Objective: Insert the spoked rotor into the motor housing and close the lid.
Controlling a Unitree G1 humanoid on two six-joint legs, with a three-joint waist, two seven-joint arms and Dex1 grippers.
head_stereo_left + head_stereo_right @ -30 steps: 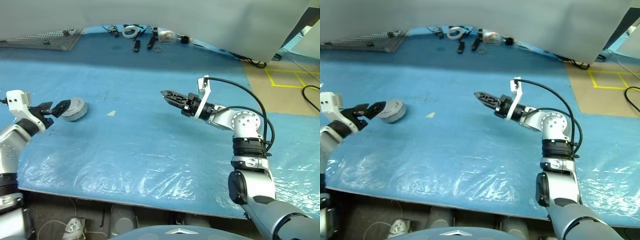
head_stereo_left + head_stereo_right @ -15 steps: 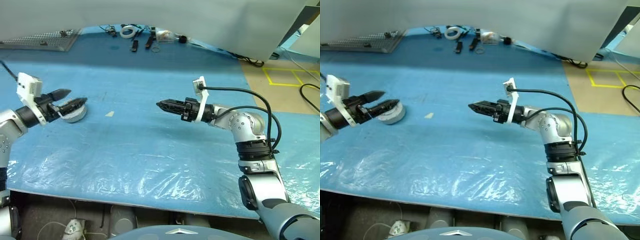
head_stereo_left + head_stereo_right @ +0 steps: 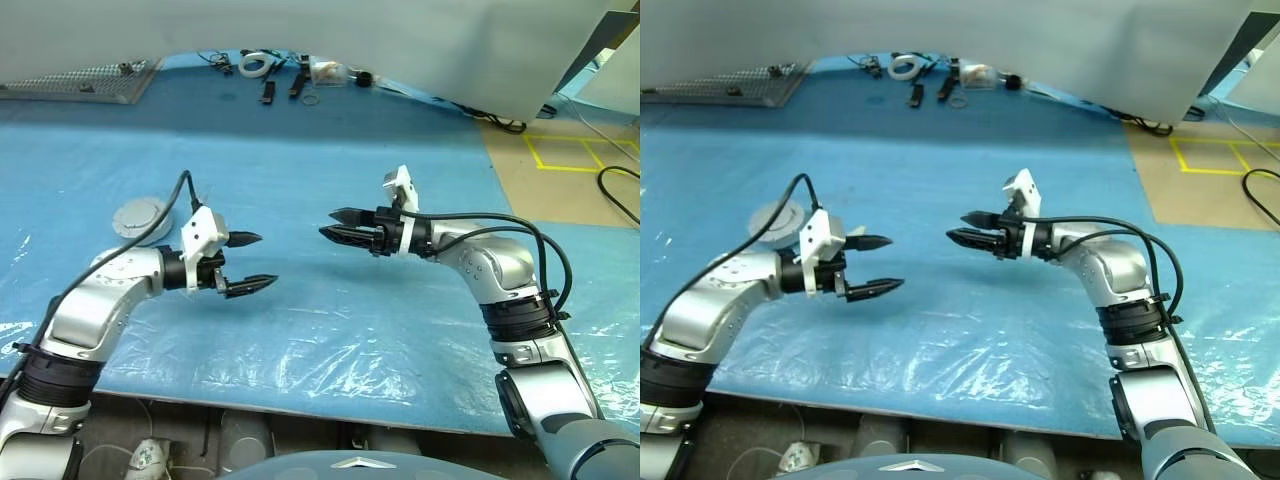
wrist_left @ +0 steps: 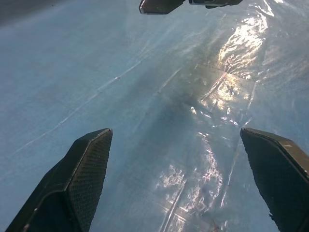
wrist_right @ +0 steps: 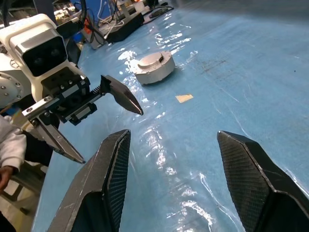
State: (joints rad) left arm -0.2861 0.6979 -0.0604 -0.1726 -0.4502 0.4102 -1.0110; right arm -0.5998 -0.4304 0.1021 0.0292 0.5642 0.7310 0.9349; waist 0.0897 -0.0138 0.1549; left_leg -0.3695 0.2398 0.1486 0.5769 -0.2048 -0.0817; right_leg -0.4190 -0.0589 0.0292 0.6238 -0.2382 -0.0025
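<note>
Left gripper [image 3: 248, 262]: jaws spread wide, empty. It has swung in from the drum at the table's left to mid-table, tips now facing the right gripper [image 3: 334, 223], which is also parted with nothing between its fingers. Housing [image 3: 138, 214] sits alone behind the left arm, lid [image 5: 150, 59] apparently already on. Reads as released and finished; rotor presumably inside, not visible.
</note>
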